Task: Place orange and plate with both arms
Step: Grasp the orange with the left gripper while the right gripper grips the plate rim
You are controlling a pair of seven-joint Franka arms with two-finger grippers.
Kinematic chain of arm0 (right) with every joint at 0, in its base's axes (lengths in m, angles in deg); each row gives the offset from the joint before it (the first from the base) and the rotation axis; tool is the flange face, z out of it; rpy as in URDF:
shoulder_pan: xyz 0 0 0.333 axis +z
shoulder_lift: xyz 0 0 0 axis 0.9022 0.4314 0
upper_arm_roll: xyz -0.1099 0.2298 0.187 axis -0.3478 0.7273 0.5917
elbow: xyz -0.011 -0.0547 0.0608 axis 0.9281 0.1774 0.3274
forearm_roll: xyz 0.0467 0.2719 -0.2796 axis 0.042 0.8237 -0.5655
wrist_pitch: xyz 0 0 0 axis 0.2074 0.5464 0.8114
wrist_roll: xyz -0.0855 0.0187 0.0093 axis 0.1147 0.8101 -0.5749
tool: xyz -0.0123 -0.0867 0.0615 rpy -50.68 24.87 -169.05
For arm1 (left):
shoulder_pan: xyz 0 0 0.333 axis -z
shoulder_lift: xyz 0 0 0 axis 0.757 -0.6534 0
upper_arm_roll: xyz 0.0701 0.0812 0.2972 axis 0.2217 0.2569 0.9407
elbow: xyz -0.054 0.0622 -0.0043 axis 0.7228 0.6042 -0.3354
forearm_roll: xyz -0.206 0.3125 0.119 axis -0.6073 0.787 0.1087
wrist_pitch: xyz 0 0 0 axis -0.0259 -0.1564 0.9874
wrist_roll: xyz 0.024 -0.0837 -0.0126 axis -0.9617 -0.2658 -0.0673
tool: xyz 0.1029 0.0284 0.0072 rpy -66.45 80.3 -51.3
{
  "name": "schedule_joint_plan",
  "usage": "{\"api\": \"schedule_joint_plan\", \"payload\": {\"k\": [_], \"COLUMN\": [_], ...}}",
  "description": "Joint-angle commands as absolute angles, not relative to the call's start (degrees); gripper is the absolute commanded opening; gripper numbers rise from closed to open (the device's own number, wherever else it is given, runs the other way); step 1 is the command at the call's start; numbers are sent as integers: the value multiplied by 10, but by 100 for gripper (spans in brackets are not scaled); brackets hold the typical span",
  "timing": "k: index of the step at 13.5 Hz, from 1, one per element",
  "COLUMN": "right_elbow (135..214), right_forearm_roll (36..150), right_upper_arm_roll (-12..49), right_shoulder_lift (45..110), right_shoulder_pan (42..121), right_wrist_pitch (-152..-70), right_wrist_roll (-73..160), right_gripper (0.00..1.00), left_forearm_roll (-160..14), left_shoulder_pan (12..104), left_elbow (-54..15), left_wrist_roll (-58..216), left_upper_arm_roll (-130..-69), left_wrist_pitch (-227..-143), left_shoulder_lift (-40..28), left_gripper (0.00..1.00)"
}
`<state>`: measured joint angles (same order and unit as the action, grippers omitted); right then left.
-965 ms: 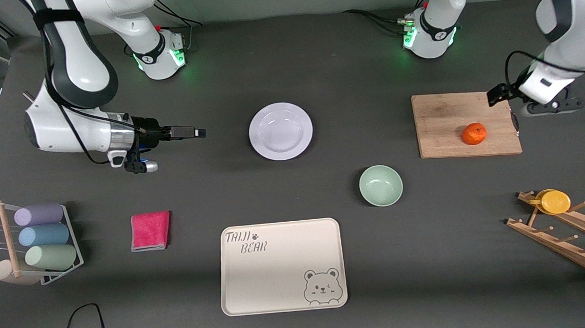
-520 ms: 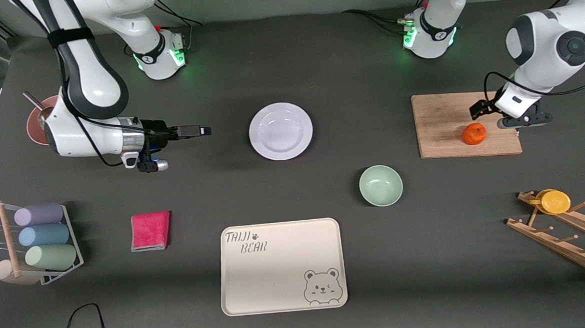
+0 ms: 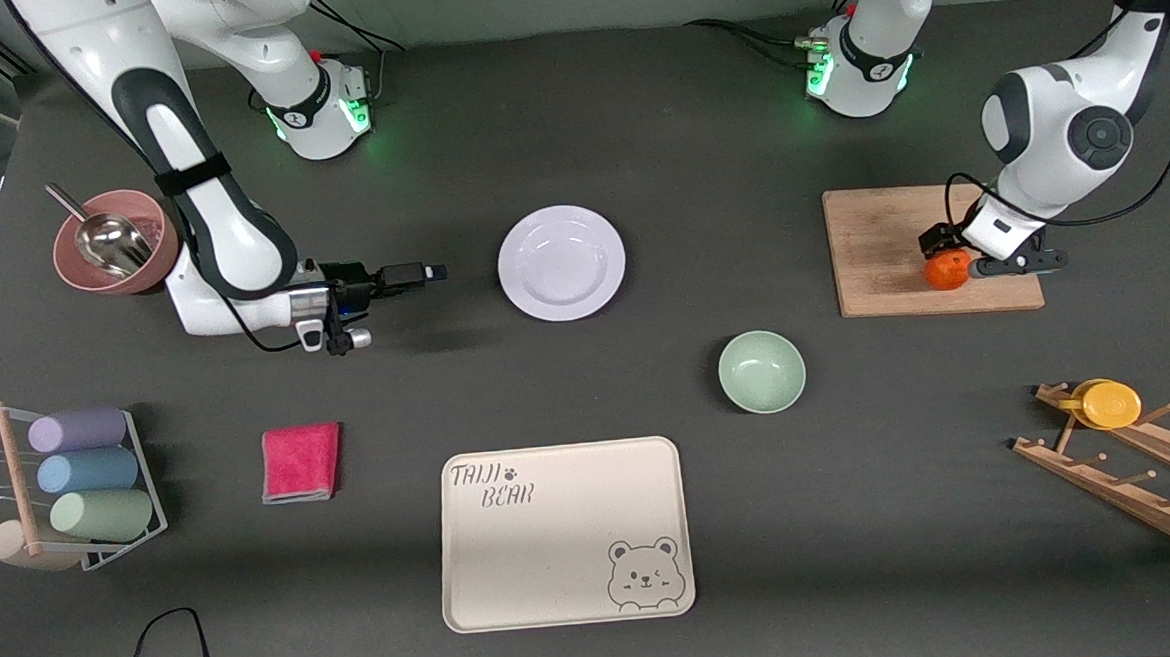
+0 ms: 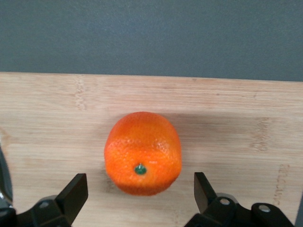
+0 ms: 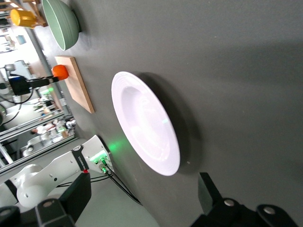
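Orange fruit is being framed by the left pincer (image 4: 137,201), whose fingers are spread wide with one on each side of the orange (image 3: 946,269) and no contact to be seen in the left wrist view. The orange is lying on the wooden board (image 3: 881,253) at the left arm's end of the desk (image 3: 633,106), at the part of the board nearer to the front camera. Compared with a second ago, the left pincer (image 3: 952,257) has been brought in from the board's edge and lowered until it is over the fruit, partly covering it in the front view.

The plate (image 3: 562,263) is sitting unmoved near the middle of the desk, farther from the front camera than the cream tray (image 3: 564,534) and the green bowl (image 3: 762,371). The right pincer (image 3: 430,273) is being held well above the desk and slanting downward, pointed at the plate but well apart from it; its fingers are parted in the right wrist view, with the plate (image 5: 144,123) seen between them. Since the earlier pictures it has been carried closer to the plate, and the pink bowl (image 3: 116,256) with a metal scoop (image 3: 105,236), hidden before by the right arm, is being shown at the right arm's end of the desk. The tray, green bowl and pink cloth (image 3: 301,462) are lying as before.
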<state>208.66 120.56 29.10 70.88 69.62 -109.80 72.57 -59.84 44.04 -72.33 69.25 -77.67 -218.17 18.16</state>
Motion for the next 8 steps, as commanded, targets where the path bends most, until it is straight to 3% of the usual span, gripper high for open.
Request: {"api": "schedule_joint_plan", "payload": {"k": [1, 4, 5, 6, 8], "right_elbow": [2089, 2093, 2094, 2095, 2097], "right_forearm_roll": [1242, 1270, 1276, 1276, 1283], "right_upper_arm_roll": [290, 290, 290, 290, 290], "right_shoulder_lift": [731, 731, 731, 731, 738], "right_shoulder_pan": [706, 719, 720, 720, 730], "right_wrist_pitch": [-1116, -1129, -1130, -1131, -1133], "right_wrist_roll": [771, 771, 771, 771, 773], "right_gripper": [100, 100, 100, 100, 100], "left_forearm_roll": [-600, -600, -599, -600, -600], "left_shoulder_pan": [437, 437, 437, 441, 441], "left_elbow": [-727, -727, -727, -727, -727], "left_wrist_roll": [689, 689, 684, 686, 687], "left_upper_arm_roll": [-780, -780, -780, -780, -780], "left_wrist_pitch": [-2210, -2228, -2229, -2228, -2228], "left_shoulder_lift": [168, 156, 155, 158, 158], "left_gripper": [100, 99, 64, 1, 0]}}
